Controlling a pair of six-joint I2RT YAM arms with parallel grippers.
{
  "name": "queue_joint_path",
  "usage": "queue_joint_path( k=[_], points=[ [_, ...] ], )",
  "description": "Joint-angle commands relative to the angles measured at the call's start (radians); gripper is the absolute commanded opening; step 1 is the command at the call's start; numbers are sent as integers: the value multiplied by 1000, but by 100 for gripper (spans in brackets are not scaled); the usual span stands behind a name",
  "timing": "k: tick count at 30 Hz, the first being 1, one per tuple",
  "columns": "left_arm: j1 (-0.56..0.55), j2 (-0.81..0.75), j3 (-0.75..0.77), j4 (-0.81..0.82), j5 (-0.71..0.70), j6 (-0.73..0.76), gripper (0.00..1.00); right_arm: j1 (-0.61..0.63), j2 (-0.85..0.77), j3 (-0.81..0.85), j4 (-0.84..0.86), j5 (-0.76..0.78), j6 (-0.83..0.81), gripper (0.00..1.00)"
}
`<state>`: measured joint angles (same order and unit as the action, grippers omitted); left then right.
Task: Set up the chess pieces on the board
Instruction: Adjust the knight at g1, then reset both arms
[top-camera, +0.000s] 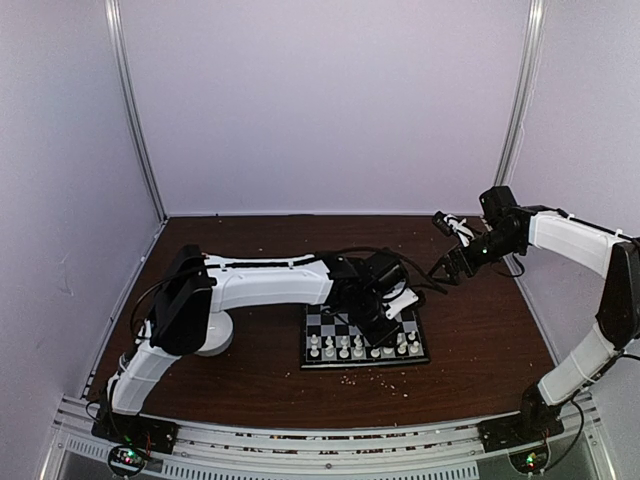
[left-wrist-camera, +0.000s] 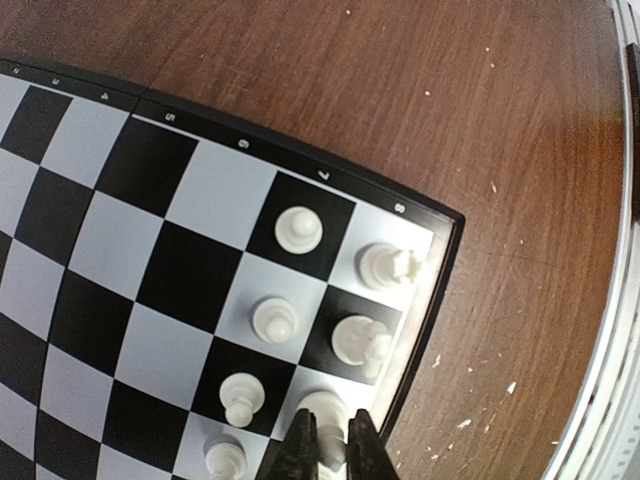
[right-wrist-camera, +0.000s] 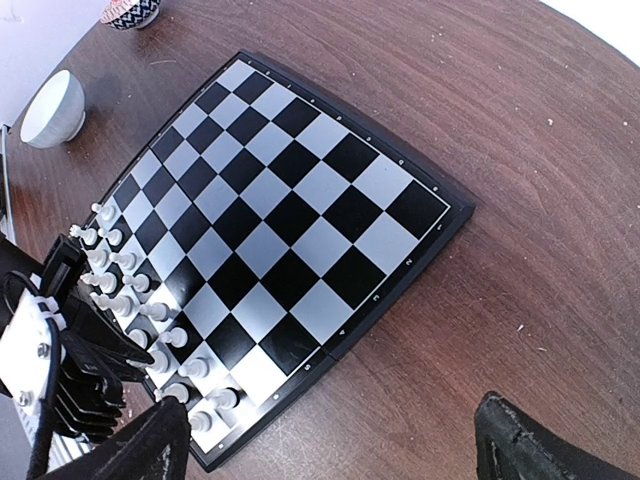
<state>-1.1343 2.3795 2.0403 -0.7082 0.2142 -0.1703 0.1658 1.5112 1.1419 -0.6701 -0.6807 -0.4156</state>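
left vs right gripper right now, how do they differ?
Left gripper is shut on a white piece by the rim of the board; right gripper is wide open and holds nothing. Left gripper sits low over the rows of pieces; right gripper hangs high and off to the board's side, with the whole board in its view. Shared: both point down toward the board.
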Motion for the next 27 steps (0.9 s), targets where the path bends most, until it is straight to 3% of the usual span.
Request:
queue_joint_path(
  k=[1, 17, 23, 27],
  points=[
    [-7, 14, 12, 8, 14, 5, 6, -5, 5, 30, -12, -14, -6, 100],
    [-9, -69, 23, 8, -54, 15, 23, -5, -13, 43, -18, 1, 2, 100],
    [9, -207, 28, -3, -151, 40, 26, -21, -121, 109, -39, 44, 53, 100],
    [85, -363, -61, -18, -245, 62, 34, -27, -238, 141, 22, 204, 118, 100]
  ],
)
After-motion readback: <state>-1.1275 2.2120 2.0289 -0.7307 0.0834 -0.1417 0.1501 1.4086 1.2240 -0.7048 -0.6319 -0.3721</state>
